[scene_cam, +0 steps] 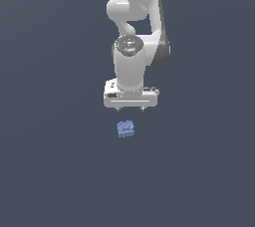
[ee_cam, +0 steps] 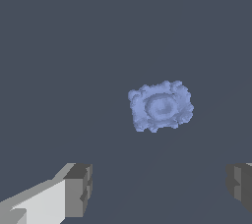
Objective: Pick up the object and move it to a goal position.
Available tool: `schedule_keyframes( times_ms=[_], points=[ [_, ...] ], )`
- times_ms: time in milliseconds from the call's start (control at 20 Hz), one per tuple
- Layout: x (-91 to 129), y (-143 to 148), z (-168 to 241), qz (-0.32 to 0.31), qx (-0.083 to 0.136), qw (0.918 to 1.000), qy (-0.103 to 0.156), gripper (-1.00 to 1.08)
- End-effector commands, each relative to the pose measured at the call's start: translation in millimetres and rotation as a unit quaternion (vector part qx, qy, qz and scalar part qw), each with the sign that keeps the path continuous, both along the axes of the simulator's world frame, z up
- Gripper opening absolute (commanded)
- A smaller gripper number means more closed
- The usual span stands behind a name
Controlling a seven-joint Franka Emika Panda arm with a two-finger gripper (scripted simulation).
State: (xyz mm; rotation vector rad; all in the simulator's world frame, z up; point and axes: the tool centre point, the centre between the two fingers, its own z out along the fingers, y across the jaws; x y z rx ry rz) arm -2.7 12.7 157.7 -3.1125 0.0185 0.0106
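The object is a small periwinkle-blue knobbly lump lying on the dark grey floor, a little below the white gripper in the exterior view. In the wrist view the object shows a blocky outline with a round dimple in its middle. The gripper is open, its two grey fingertips spread wide apart with nothing between them. The lump lies apart from the fingers, not touched by either.
The white arm rises behind the gripper in the exterior view. All around lies plain dark grey floor with no other objects and no edges in sight.
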Motion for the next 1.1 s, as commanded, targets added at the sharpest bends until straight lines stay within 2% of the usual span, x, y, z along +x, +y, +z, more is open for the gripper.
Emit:
schedule_keyframes(
  times_ms=[0,450,750,1050],
  points=[
    [0,0,0,0.000,0.000,1.0000,0.000,1.00],
    [-7,38,5,0.033,0.007,0.9994,0.006,1.00],
    [-6,36,4,0.024,0.006,0.9997,0.006,1.00],
    [-4,34,1,-0.009,0.006,0.9999,0.008,1.00]
  ],
)
